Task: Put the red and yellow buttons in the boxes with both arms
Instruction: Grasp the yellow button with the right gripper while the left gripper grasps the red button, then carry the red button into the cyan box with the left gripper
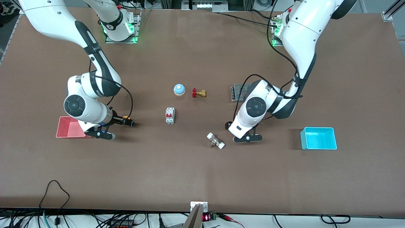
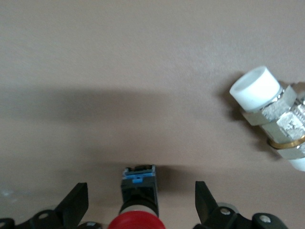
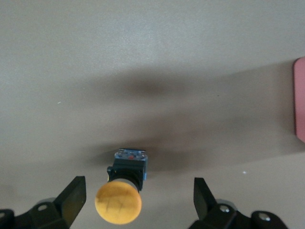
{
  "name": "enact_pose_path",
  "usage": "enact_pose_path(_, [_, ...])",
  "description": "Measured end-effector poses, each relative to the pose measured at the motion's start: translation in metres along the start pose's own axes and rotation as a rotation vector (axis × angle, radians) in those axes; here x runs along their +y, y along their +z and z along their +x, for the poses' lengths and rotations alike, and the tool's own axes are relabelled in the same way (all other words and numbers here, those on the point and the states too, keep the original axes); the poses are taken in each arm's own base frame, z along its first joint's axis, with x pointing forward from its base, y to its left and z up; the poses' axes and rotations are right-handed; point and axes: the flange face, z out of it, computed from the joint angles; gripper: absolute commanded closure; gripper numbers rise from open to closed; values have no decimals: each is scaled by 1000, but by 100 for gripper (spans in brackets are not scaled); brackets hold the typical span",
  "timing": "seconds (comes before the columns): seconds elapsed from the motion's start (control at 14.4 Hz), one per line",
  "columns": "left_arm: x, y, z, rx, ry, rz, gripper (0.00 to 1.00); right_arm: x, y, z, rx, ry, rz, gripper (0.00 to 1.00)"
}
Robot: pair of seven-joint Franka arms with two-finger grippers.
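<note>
Left tool (image 2: 141, 210): spread, straddling the red button (image 2: 138, 200) to grip it.
Right tool (image 3: 139, 202): spread around the yellow button (image 3: 121, 193), beside the pink bin (image 1: 68, 127).

Bell (image 1: 179, 89), valve (image 1: 198, 93), breaker (image 1: 170, 115), fitting (image 1: 215, 141), board (image 1: 238, 92)

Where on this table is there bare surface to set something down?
Bare: the wide table strip nearer the front camera than the white-capped fitting, pink-red bin and cyan bin. Crowded: mid-table around the circuit breaker, bell and valve.
</note>
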Motion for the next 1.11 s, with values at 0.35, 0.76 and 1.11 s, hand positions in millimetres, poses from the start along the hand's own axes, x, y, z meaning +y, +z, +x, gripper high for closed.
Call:
enact_pose_path(0.35, [3, 17, -15, 7, 4, -9, 74, -5, 16, 1, 1, -5, 10, 0])
enact_pose_path(0.76, [-12, -14, -1, 32, -22, 4, 84, -5, 33, 0, -20, -5, 7, 0])
enact_pose_path(1.11, [-63, -93, 30, 60, -51, 58, 83, -10, 35, -2, -25, -14, 9, 5])
